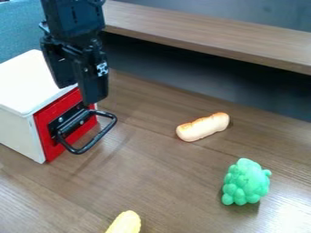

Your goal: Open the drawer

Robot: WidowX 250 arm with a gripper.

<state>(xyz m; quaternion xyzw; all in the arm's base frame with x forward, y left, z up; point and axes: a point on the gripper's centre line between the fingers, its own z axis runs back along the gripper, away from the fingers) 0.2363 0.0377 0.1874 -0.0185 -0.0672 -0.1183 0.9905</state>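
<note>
One drawer [52, 151]: it sits in the white box [27, 84], pushed in as far as I can see, its red front [59, 107] lying close against the box's open end.
Handle [96, 140]: a black loop mounted on that red front, sticking out from the white box over the wood.
Hand [77, 94]: I have it pointing down at the front end of the white box, just above the part of the handle farther from the camera; its two fingers stand apart, and I see nothing held in them. Whether a fingertip touches the handle, I cannot tell from here.
Arm [72, 18]: black, coming in from the top of my view and hanging over the far front corner of the white box.
Bread roll [203, 126]: pale with browned patches, lying well apart from the white box, out to its right as I look.
Green cluster [246, 182]: bumpy like grapes, farther from the white box than the roll and closer to the camera.
Yellow piece [124, 223]: rounded at the end, nearer the camera than the white box, partly cut off by my view.
Surface [158, 168]: brown wood under the white box.
Ledge [213, 36]: wooden, raised, behind the white box.
Blue-green cloth [21, 27]: beyond the white box.
</note>
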